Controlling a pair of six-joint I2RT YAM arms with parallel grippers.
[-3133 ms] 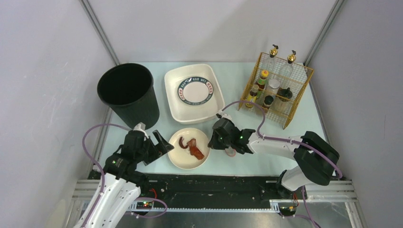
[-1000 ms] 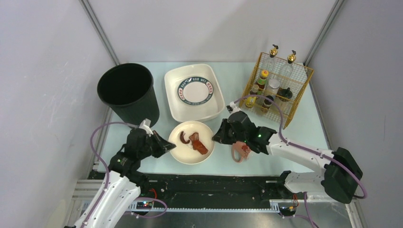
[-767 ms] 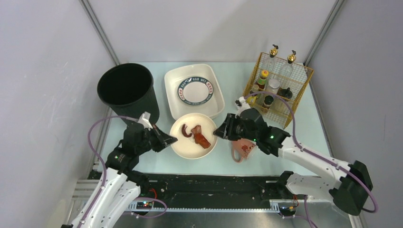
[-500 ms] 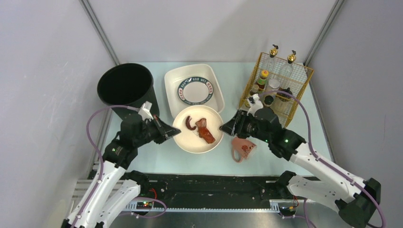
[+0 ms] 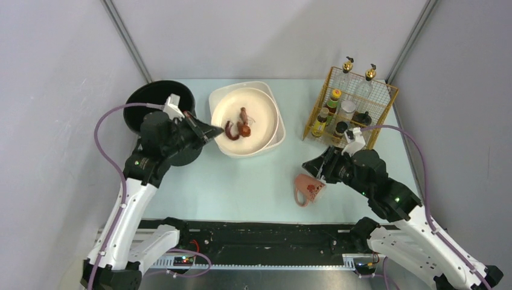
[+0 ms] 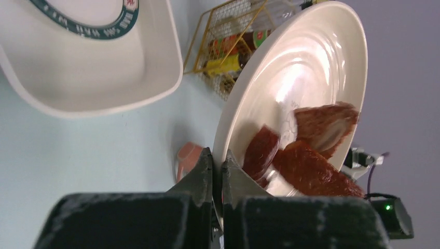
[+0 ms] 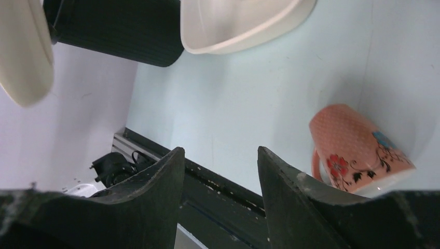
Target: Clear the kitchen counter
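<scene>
We find no whole word that we can read. In the left wrist view, the dark teal rim band [image 6: 111,27] of the plate [image 6: 78,9] lying in the white tub [image 6: 104,78] carries white letters, but the frame edge cuts them off and we cannot make them out. The bottles [image 5: 333,101] in the yellow wire rack [image 5: 383,96] at the far right corner of the kitchen counter [image 5: 253,181] bear coloured labels, too small for us to read.
</scene>
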